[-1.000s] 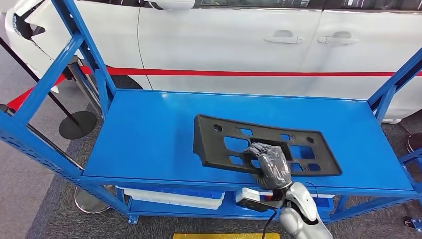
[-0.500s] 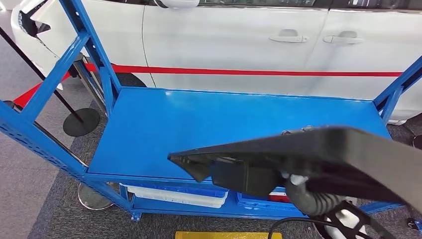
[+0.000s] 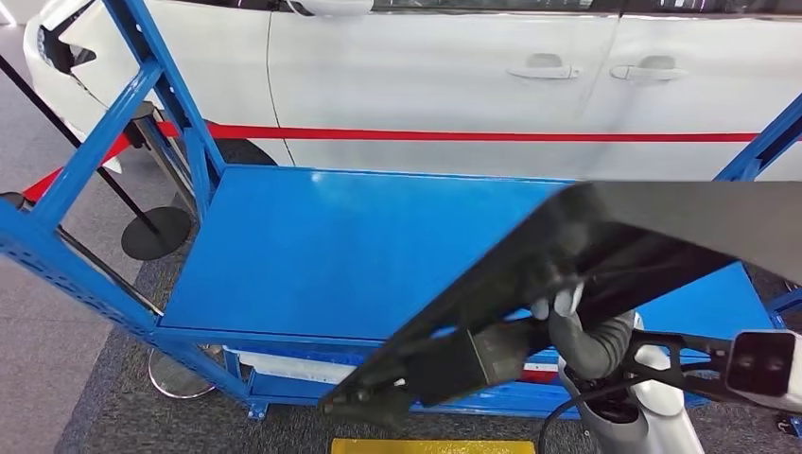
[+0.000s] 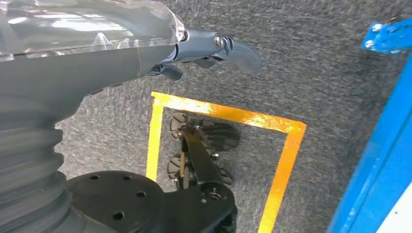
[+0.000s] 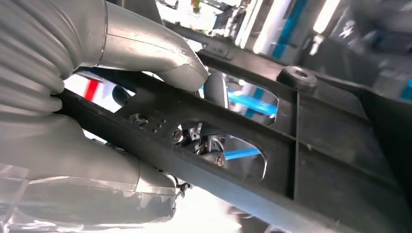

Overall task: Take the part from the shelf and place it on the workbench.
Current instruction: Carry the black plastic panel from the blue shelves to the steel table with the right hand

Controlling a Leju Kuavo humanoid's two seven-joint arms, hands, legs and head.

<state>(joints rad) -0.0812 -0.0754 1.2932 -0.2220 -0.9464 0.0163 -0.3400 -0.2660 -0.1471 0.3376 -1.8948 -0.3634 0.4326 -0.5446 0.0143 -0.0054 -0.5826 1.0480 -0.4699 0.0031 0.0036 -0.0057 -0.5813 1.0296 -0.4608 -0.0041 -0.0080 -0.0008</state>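
Fingers (image 5: 214, 92) of the right hand (image 5: 145, 97) are clamped through a cut-out of the flat black slotted plastic part (image 3: 662, 227), which is held in the air.

Part is carried tilted above the near edge of the blue metal shelf (image 3: 312, 255), clear of its deck, long axis slanting from low near the robot up to its right. Left hand (image 4: 214, 48) is hung low over grey carpet, fingers open, holding nothing. Workbench is yet to be reached.
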